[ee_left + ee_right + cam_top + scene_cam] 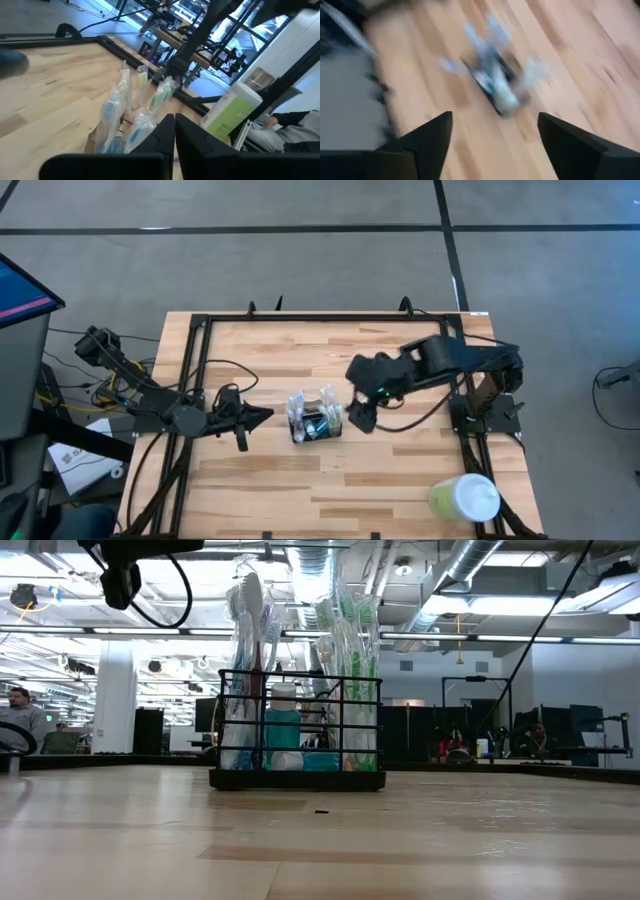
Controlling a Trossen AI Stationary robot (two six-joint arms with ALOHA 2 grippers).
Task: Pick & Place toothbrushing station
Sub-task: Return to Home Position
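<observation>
The toothbrushing station is a small black wire holder with wrapped toothbrushes and a small bottle in it. It stands upright by its base on the wooden table's middle, also in the low view, the left wrist view and, blurred, the right wrist view. My right gripper hangs open just to its right, above the table, touching nothing. My left gripper is shut and empty to the station's left.
A pale green cup with a white lid lies at the table's near right corner, also in the left wrist view. Black frame rails run along the table's edges. Bare wood lies near and far of the station.
</observation>
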